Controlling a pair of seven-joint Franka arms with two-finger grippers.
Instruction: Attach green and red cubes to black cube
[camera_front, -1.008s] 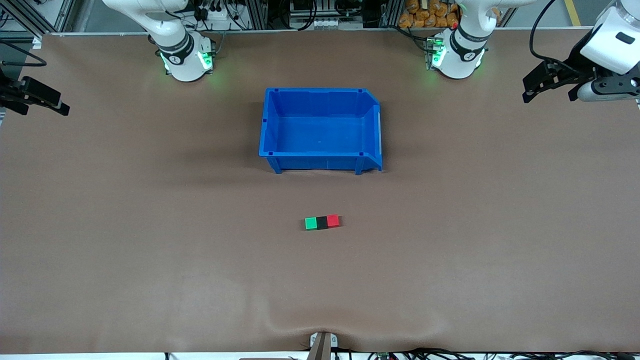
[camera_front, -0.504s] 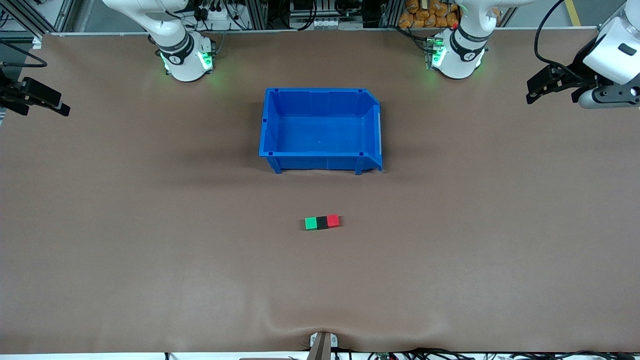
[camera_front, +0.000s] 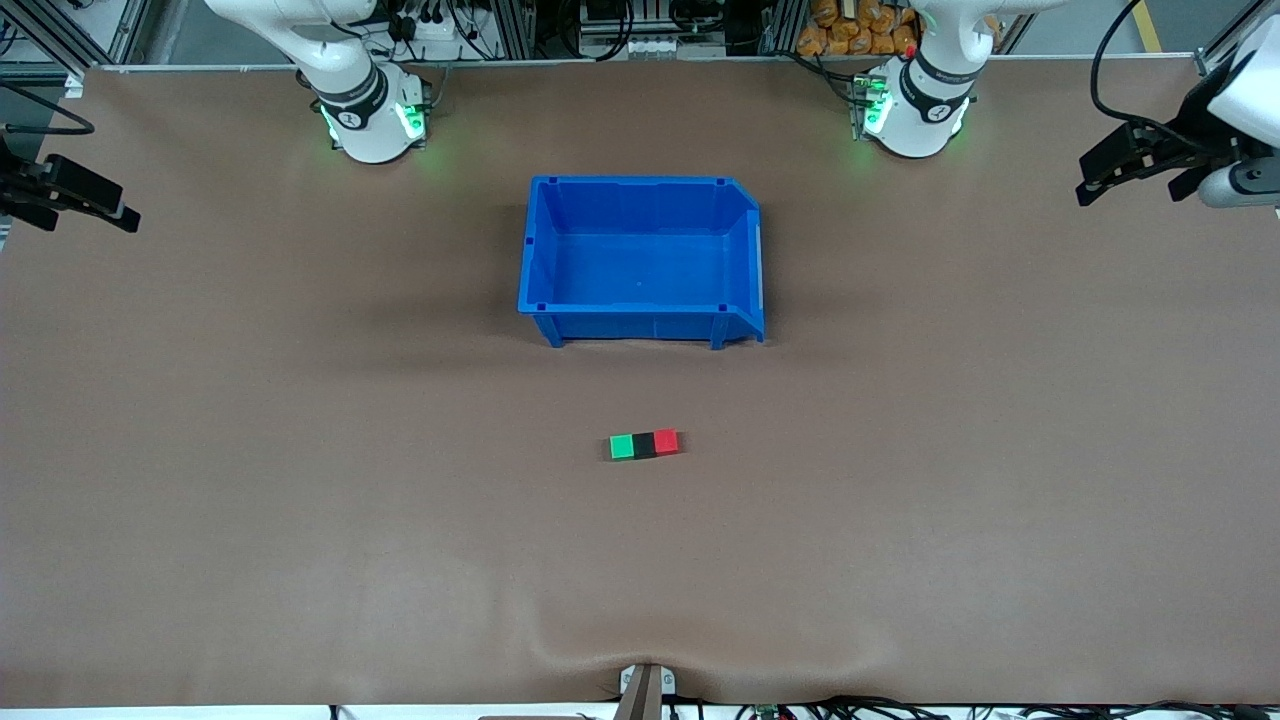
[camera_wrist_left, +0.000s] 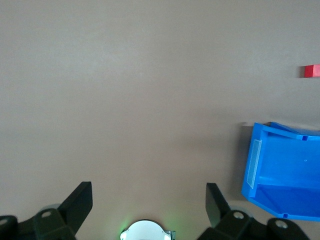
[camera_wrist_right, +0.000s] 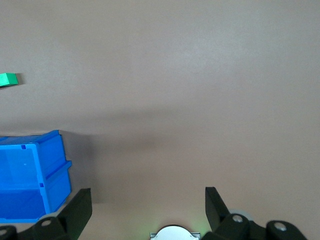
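Both grippers are seen spread apart and empty: the left gripper at the upper right edge of the frame, the right gripper at the upper left edge, each over bare table. A blue bin is seen at upper centre. Below it, nearer the front camera, the black cube lies touching the green cube and red cube either side.

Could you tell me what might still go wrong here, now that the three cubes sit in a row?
1. The small green cube, matte black cube and red cube touch in a row, but the joints may be loose; a nudge could split them.
2. The open left gripper and open right gripper hang over the table ends; returning low could bump the open blue plastic bin.
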